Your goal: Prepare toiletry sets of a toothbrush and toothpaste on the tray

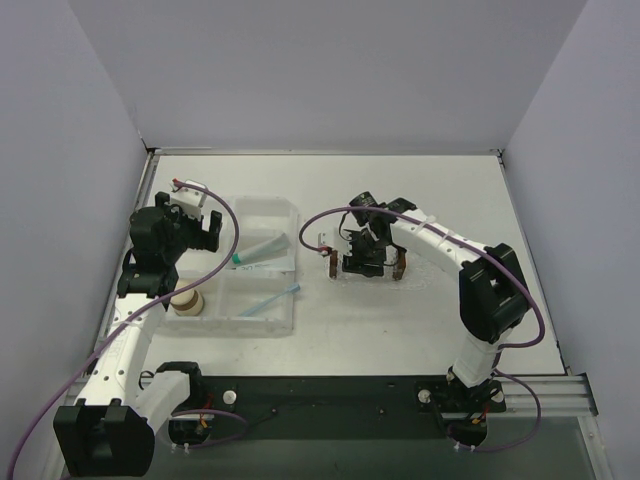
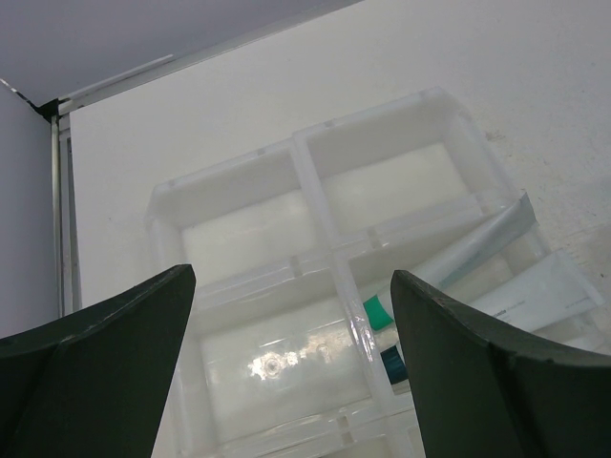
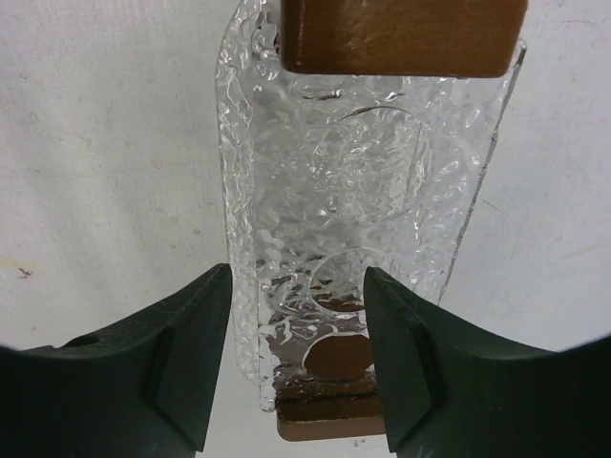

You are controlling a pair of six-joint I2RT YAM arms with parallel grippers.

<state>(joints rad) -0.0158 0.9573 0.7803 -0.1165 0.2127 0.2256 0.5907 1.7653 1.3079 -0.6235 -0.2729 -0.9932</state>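
Note:
The clear bumpy tray lies on the table with a brown block at each end. In the top view my right gripper hovers over it, and only the brown ends show clearly. My right gripper is open, its fingers either side of the tray's near end. A toothpaste tube with a teal cap and the light-blue toothbrush lie in the clear compartment box. My left gripper is open and empty above the box. The left wrist view shows two tubes at the right.
A round beige jar sits at the box's front left. The box has several compartments with low dividers. Grey walls enclose the table on three sides. A dark strip runs along the near edge by the arm bases.

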